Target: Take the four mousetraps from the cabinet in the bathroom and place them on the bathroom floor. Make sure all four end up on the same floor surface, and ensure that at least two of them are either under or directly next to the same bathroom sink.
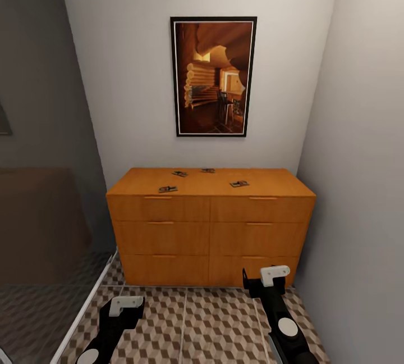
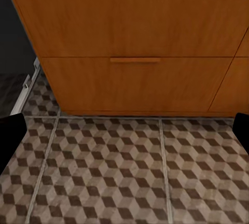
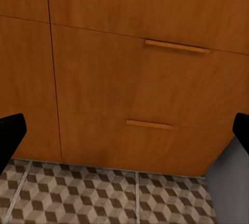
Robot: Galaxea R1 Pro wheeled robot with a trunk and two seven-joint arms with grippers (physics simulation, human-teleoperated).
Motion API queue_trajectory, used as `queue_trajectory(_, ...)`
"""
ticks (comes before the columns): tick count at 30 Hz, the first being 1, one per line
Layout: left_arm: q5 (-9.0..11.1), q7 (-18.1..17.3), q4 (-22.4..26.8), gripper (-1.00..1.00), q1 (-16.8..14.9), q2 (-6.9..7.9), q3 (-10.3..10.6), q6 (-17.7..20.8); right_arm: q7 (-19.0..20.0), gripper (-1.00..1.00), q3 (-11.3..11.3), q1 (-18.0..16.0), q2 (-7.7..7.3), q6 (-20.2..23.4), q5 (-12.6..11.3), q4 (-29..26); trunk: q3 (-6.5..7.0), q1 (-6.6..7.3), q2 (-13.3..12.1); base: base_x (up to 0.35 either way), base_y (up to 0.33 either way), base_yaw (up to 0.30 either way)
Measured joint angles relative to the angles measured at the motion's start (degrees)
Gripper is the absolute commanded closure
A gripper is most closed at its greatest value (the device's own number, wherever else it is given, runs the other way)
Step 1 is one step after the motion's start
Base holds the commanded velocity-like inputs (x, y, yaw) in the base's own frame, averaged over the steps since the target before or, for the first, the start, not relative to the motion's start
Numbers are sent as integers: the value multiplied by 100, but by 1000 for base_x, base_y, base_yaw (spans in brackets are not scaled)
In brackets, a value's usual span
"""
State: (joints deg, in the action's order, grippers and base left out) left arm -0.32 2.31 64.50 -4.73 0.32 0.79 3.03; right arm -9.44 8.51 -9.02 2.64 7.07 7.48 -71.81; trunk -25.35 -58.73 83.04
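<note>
Several mousetraps lie on top of the orange-brown cabinet [image 1: 210, 229]: one near the front left [image 1: 168, 189], two toward the back [image 1: 180, 173] [image 1: 208, 171], and one at the right [image 1: 239, 183]. All drawers are closed. Low in front of the cabinet, over the cube-patterned bathroom floor [image 1: 196, 319], are my left gripper [image 1: 126, 306] and right gripper [image 1: 268, 278]. In the left wrist view the left gripper [image 2: 124, 130] is open, facing the bottom drawer. In the right wrist view the right gripper [image 3: 124, 133] is open before the lower drawers. Both are empty. The sink is out of view.
A framed picture [image 1: 213, 76] hangs on the wall above the cabinet. A glass shower screen [image 1: 39, 156] with a white sill [image 1: 84, 310] runs along the left. The white side wall [image 1: 359, 184] stands close on the right, touching the cabinet's end.
</note>
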Motion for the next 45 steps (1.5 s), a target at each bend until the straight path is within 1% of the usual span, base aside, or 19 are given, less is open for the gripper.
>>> queue_trajectory(15, 0, 0, 5, -100, 0, 0, 0, 0, 24, -100, 11, 0, -41, -31, 0, 0, -5, 0, 0, 0, 0, 0)
queue_trajectory(45, 0, -6, -26, -100, 0, 0, 2, 0, 9, -100, 15, 0, -17, -36, 0, -2, -5, 0, 0, 0, 0, 0)
